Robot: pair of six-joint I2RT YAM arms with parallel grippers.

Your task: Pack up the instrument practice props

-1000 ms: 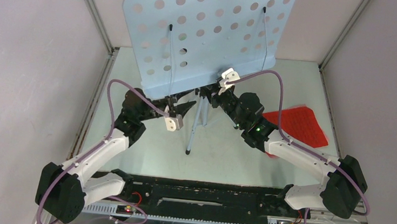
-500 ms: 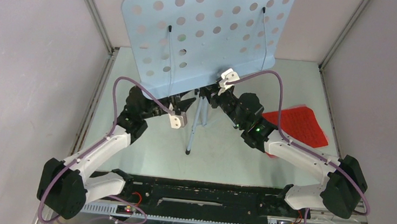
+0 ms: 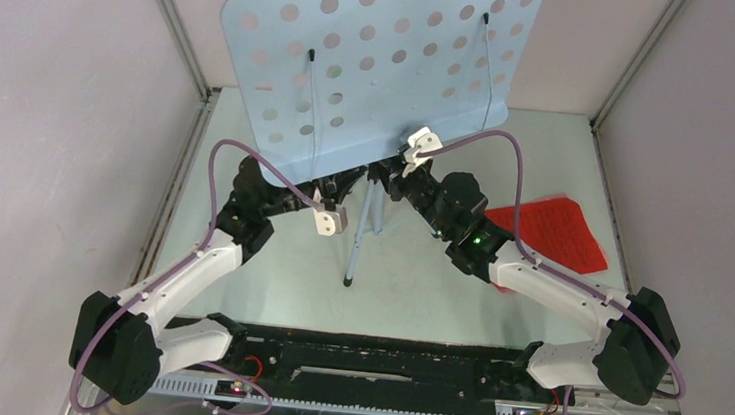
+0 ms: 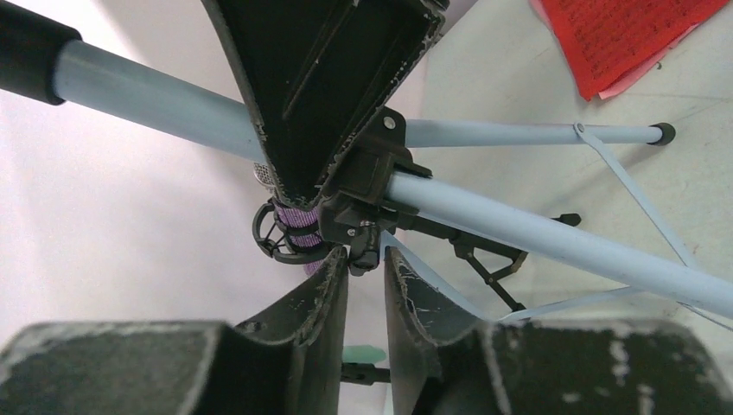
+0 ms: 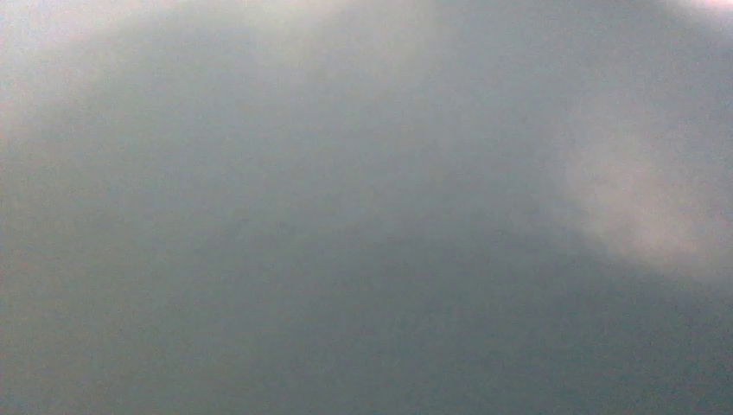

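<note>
The pale blue perforated music desk [image 3: 387, 59] stands tilted on the blue-grey tripod [image 3: 359, 232] at mid table. My left gripper [image 3: 338, 193] is under the desk's lower edge. In the left wrist view its fingers [image 4: 333, 290] pinch a small black knob [image 4: 365, 258] on the tripod's hub, among the tripod tubes [image 4: 536, 238]. A glittery purple microphone [image 4: 290, 226] sits in a black ring mount behind the hub. A mint shape [image 4: 361, 353] shows low between the fingers. My right gripper [image 3: 386, 176] is at the tripod head under the desk, its jaws hidden. The right wrist view is a grey blur.
Red score sheets [image 3: 554, 234] lie flat on the table to the right, a pink sheet [image 4: 635, 76] peeking from under them. Metal frame posts and pale walls close in the left, right and back sides. A black rail [image 3: 370, 358] runs along the near edge.
My left gripper stayed at the tripod hub and its jaws narrowed from half open to closed on the knob. The music desk shifted slightly left. The right arm stayed put.
</note>
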